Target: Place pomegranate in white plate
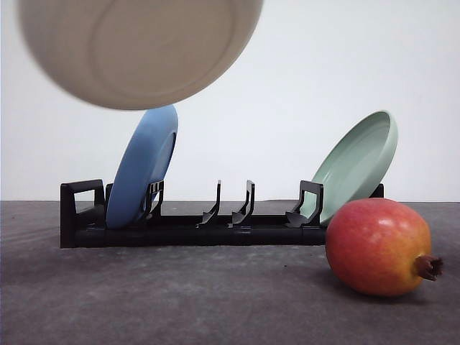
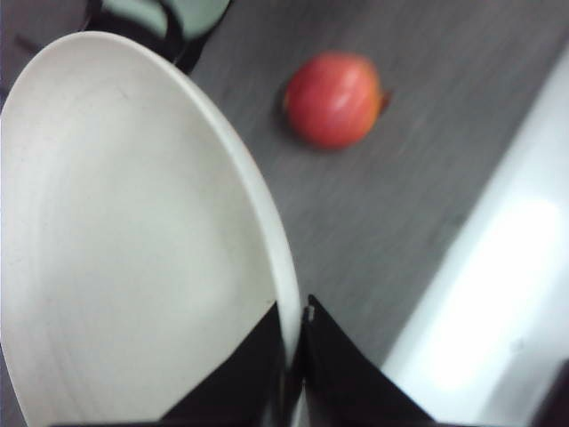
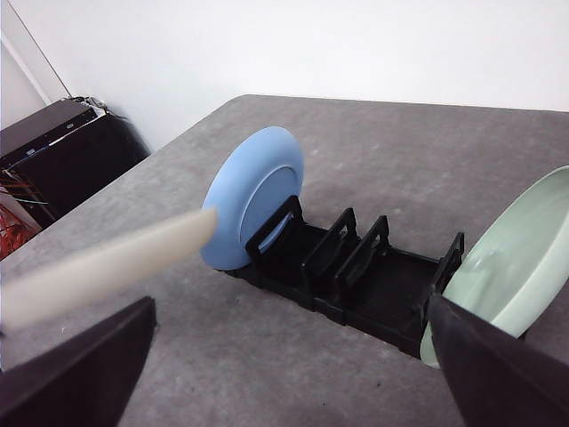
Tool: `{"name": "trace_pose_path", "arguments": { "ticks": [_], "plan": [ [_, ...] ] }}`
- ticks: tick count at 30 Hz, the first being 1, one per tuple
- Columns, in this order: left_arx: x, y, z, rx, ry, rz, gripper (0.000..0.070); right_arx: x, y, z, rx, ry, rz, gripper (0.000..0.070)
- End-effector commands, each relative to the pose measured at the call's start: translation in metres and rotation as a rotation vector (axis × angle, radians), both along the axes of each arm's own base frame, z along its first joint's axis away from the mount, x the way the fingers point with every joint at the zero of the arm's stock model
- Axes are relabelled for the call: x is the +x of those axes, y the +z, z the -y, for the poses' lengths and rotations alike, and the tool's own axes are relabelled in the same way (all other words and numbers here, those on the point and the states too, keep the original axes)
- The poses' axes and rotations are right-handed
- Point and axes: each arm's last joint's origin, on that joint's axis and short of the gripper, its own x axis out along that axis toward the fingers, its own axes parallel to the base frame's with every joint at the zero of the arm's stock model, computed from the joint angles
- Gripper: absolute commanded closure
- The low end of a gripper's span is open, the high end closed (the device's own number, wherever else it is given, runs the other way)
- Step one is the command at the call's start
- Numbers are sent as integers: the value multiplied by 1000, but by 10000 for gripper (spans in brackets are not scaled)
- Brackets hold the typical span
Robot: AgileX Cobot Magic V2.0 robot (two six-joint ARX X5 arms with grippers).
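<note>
Left gripper [image 2: 293, 356] is clamped on the white plate's [image 2: 116, 249] rim, held in the air. Pomegranate [image 1: 377, 246] sits on the table's [image 1: 180, 302] front-right, nearer the right gripper [image 3: 293, 391], whose fingers are spread apart.

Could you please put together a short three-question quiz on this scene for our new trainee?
1. True or false: the pomegranate already lies in the white plate.
2. What is the left gripper shut on? A) the blue plate's rim B) the white plate's rim C) the pomegranate
3. Fill in: in the front view, the black rack holds the blue plate at its left end and the ______ plate at its right end.

Key:
1. False; the fruit rests on the grey table, and the plate is held up in the air.
2. B
3. pale green
</note>
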Motion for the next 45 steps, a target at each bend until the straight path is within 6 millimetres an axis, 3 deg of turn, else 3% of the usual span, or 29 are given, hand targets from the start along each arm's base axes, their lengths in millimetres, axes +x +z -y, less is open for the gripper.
{"name": "trace_pose_path", "arguments": {
  "ticks": [1, 12, 21, 29, 33, 35, 40, 43, 45],
  "plan": [
    [-3, -11, 7, 36, -20, 16, 697, 0, 5, 0, 1, -1, 14, 79],
    [-17, -108, 26, 154, -24, 75, 697, -1, 3, 0, 1, -1, -12, 79],
    [-28, -175, 38, 203, -24, 107, 697, -1, 3, 0, 1, -1, -13, 79],
    [-33, -217, 59, 292, -50, 147, 697, -1, 3, 0, 1, -1, -12, 79],
    [-34, -228, 61, 339, -58, 135, 689, -1, 3, 0, 1, -1, -12, 79],
    [-34, -228, 61, 332, -50, 134, 596, -1, 3, 0, 1, -1, -13, 79],
    [-33, -221, 59, 305, -36, 138, 240, -1, 3, -2, 1, 10, -18, 79],
    [-34, -210, 56, 262, 9, 131, 137, -2, 2, -4, 1, 31, -23, 79],
    [-35, -199, 52, 220, 49, 126, 131, -1, 1, -7, 2, 52, -41, 79]
  ]
}}
